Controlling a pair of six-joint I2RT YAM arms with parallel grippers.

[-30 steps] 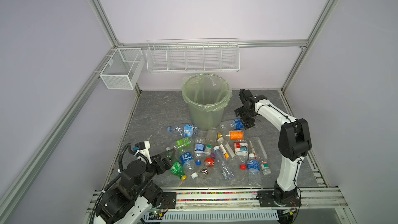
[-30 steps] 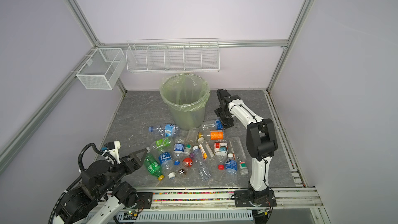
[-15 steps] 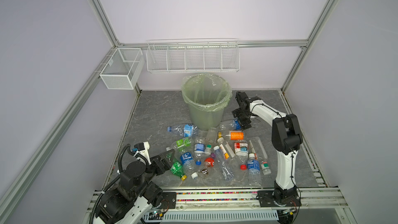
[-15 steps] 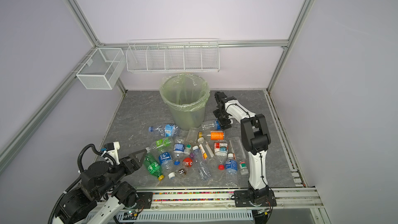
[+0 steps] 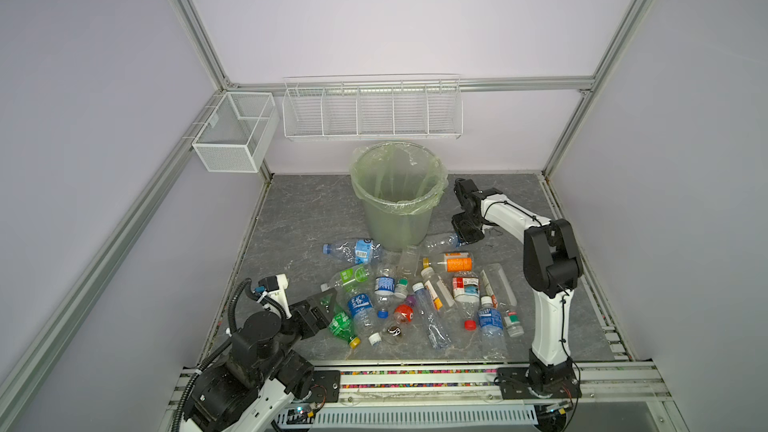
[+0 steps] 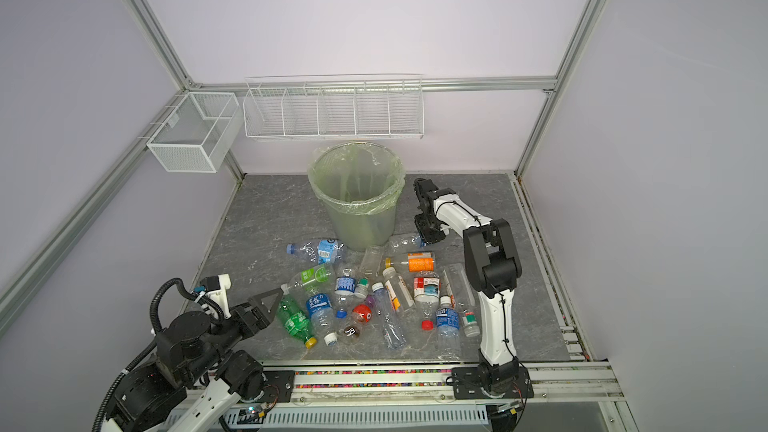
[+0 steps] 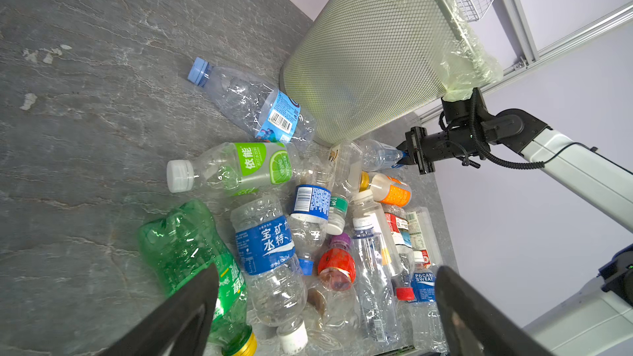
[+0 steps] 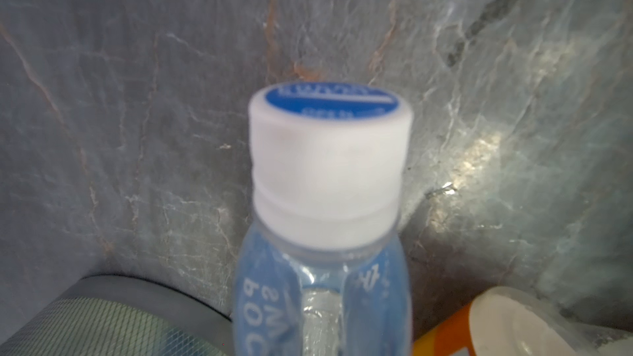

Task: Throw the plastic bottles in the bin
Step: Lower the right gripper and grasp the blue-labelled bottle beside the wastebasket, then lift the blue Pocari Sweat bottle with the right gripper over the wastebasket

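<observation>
Abt 17 plastic bottles [image 5: 359, 305], 1 bin [image 5: 395, 228], 1 mesh box [image 5: 226, 157] w/ 2 compts, 1 wire rack [image 5: 372, 118] w/ 5 compts, 2 robot arms [image 5: 548, 268].

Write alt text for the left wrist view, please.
Many plastic bottles lie heaped on a grey tabletop beside the mesh-walled bin. Past them the right gripper is shut on a clear bottle at the bin's foot; the left gripper stands open in the foreground.

The bottle [image 8: 318, 303] in my right pincer [image 7: 405, 159] is clear blue, cap [image 8: 327, 159] white with blue top. The bin [image 7: 359, 63] is grey-green mesh, the floor [image 8: 120, 97] veined grey.
</observation>
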